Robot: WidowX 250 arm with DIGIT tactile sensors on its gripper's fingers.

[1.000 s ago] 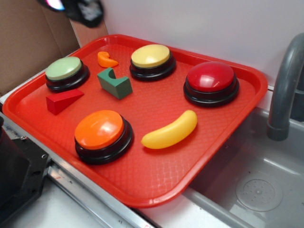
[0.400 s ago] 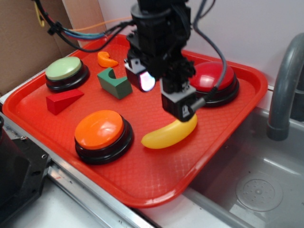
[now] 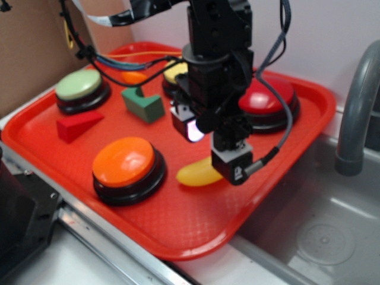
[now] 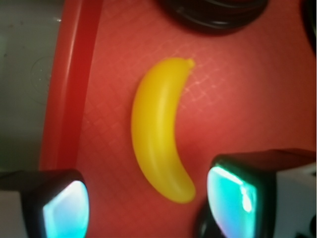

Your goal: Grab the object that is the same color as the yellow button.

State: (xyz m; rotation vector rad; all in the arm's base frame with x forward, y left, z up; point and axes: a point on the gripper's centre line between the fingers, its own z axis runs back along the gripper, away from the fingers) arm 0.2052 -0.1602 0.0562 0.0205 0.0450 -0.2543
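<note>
Exterior view: red tray point(image 3: 285, 178) carries all items. Gripper point(image 4: 148, 208) is above the tray, its fingers point(image 4: 64, 206) spread wide, gripping nothing. Yellow button point(image 3: 173, 72) sits behind the fingers, mostly hidden by the arm. Toy banana point(image 4: 158, 131) lies flat, its lower end between the fingers, untouched.

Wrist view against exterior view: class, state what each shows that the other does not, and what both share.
Only the wrist view shows the whole banana lying free between the two fingers of the open hand.

Only the exterior view shows the tops of the orange and green buttons, green block, red wedge and faucet.

Both show the banana and the red tray.
</note>
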